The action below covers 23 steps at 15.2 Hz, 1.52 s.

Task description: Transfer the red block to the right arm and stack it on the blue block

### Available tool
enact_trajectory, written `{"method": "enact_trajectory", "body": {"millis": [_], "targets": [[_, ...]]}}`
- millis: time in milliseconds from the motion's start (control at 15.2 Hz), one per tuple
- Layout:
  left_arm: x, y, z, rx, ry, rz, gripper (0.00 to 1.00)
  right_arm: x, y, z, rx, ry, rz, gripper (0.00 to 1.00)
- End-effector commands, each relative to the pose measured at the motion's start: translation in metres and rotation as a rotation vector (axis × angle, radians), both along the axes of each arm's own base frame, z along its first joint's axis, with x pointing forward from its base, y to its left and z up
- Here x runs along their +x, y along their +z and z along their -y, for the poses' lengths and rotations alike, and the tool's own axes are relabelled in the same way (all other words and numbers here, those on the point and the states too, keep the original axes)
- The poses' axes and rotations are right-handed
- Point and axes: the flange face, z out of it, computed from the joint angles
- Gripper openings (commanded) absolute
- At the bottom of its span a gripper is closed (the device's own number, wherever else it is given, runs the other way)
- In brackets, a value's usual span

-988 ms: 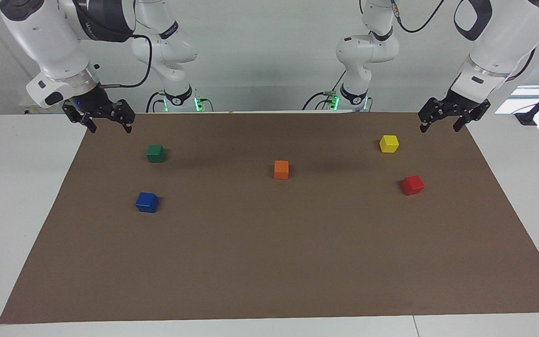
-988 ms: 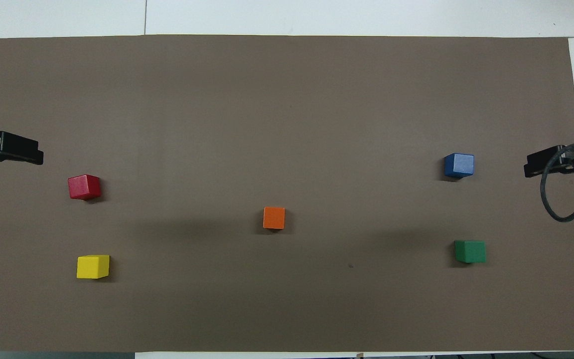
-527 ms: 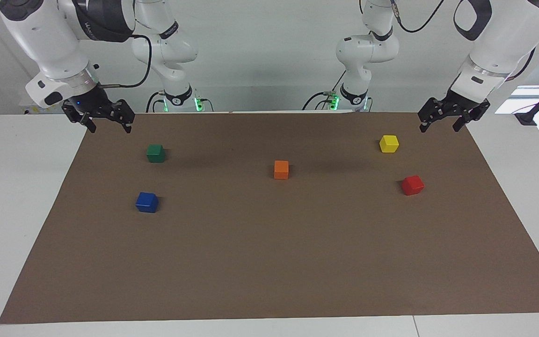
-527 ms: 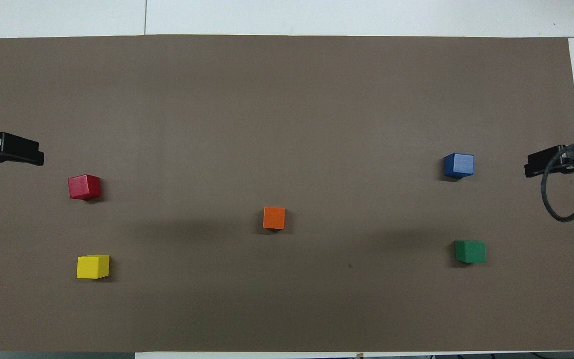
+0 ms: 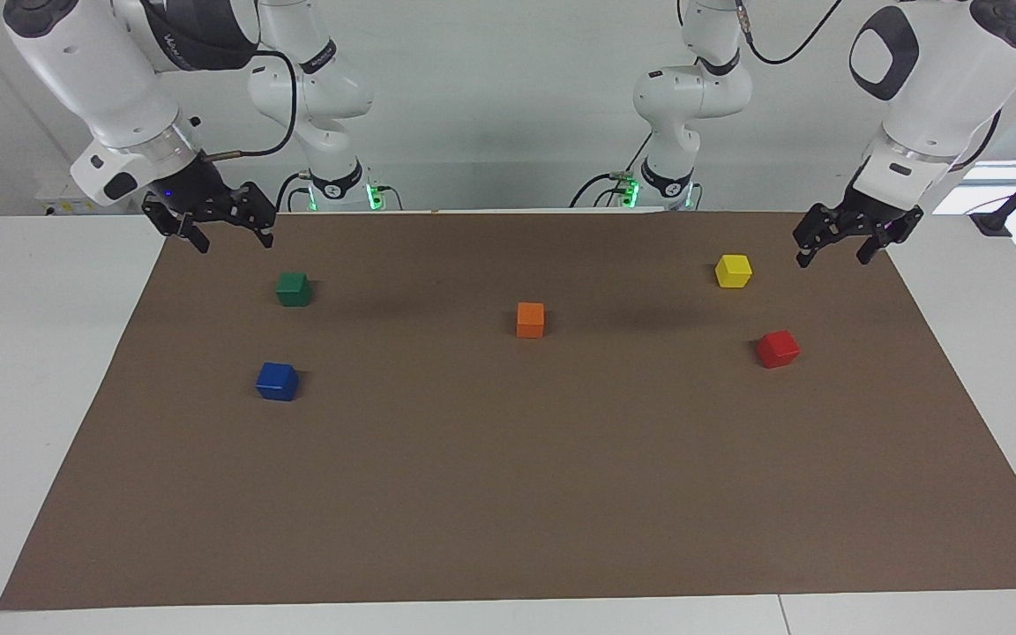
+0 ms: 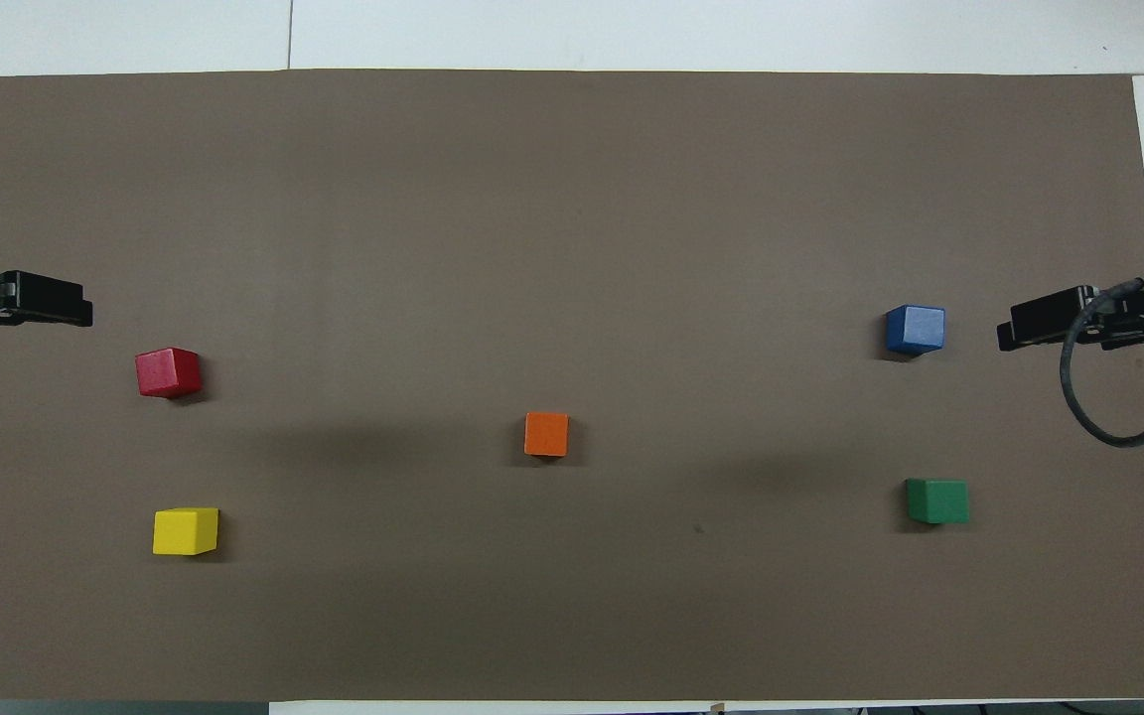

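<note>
A: Left gripper [image 5: 834, 245] up over the mat's [image 5: 508, 494] side edge, fingers spread, nothing held. Right gripper [image 5: 224, 231] likewise, empty.
B: The red block [image 5: 777, 348]?
A: Flat on the mat, a cube, no long axis, turned slightly askew, at the left arm's end. The blue block [image 5: 277, 381] sits farthest, right arm's end.

Red block [image 5: 777, 348], blue block [image 5: 277, 381], green cube [image 5: 294, 288], orange cube [image 5: 530, 319], yellow cube [image 5: 733, 270], brown mat [image 5: 508, 494].
</note>
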Motion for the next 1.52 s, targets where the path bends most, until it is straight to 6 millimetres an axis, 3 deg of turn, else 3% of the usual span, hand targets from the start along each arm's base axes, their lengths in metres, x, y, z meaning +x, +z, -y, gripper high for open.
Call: {"method": "enact_trajectory", "body": {"millis": [0,198,593,791,922,1054,1384,1450], "targets": [[0.003,-0.037,-0.02,-0.01,0.025,-0.029,1.0,-0.004,0.006,-0.008,0.16,0.074,0.039,1.0],[0.011,-0.089,-0.029,-0.011,0.047,-0.041,1.0,-0.008,0.009,-0.011,0.391,0.115,0.063,1.0],[0.019,-0.166,-0.052,-0.01,0.122,-0.021,1.0,-0.014,-0.029,-0.025,0.912,0.068,0.032,1.0],[0.017,-0.189,-0.045,-0.01,0.166,0.007,1.0,-0.008,-0.059,-0.043,1.125,0.017,0.03,1.0],[0.014,-0.198,-0.044,-0.01,0.167,0.013,1.0,0.0,-0.079,-0.068,1.243,-0.019,0.01,1.0],[0.006,-0.214,-0.044,-0.009,0.169,0.021,1.0,0.0,-0.103,-0.076,1.35,-0.058,0.008,1.0],[-0.008,-0.236,-0.043,-0.009,0.171,0.001,1.0,-0.015,-0.153,-0.138,1.715,0.055,-0.076,1.0],[-0.009,-0.238,-0.043,-0.009,0.173,-0.001,1.0,-0.015,-0.166,-0.143,1.782,0.087,-0.079,1.0]]}}
